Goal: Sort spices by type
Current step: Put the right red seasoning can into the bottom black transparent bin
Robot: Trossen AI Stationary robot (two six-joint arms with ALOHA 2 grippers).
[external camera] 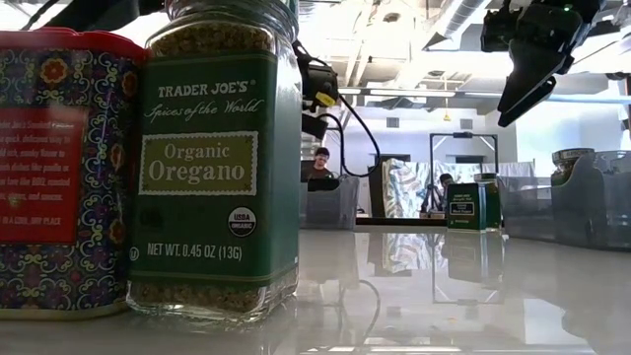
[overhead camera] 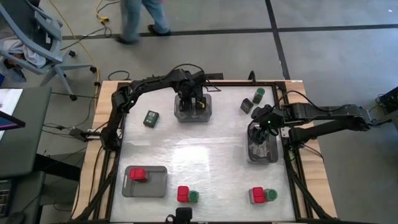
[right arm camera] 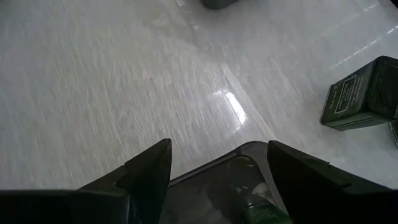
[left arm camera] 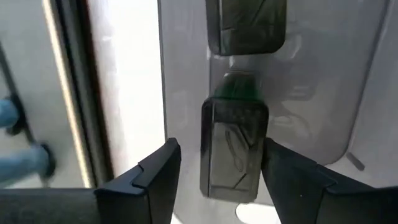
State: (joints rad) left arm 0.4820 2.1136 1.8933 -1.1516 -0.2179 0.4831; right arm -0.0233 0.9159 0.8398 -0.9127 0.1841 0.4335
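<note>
My left gripper (overhead camera: 193, 102) is open, pointing down into a grey tray (overhead camera: 208, 114) at the table's far middle. A black tin (left arm camera: 233, 149) lies in the tray between its fingers, and a second black tin (left arm camera: 245, 25) lies beyond it. My right gripper (overhead camera: 262, 132) is open over another grey tray (overhead camera: 273, 155) at the right. It also shows in the low view (external camera: 527, 74). A green-lidded jar (right arm camera: 261, 213) lies in that tray. A third black tin (overhead camera: 151, 118) stands on the table, left of the far tray.
A black tin (overhead camera: 247, 105) and a green-lidded jar (overhead camera: 258, 94) stand at the far right. A grey tray (overhead camera: 155, 186) at the near left holds a red box (overhead camera: 137, 174). Two red-box-and-jar pairs (overhead camera: 184, 194) (overhead camera: 257, 195) stand near the front edge. A person walks beyond the table.
</note>
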